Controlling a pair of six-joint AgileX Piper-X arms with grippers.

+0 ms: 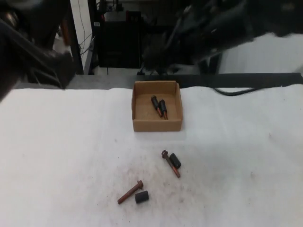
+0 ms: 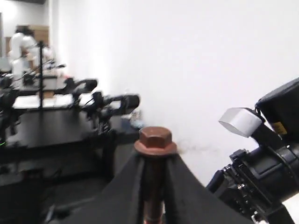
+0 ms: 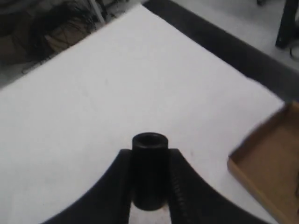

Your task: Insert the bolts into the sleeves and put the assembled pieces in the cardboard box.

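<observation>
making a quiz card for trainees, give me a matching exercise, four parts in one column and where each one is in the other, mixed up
Column one
1 gripped bolt
2 gripped sleeve
3 assembled pieces
4 nearest loose bolt

Column two
A in the cardboard box
B lying on the white bench
C in the left end effector
D in the right end effector

Pairs: 1-C, 2-D, 3-A, 4-B

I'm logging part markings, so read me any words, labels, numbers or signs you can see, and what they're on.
No text can be read.
The yellow label on the black housing: too blurred to read.
The cardboard box, held bolt and held sleeve: no print seen.
</observation>
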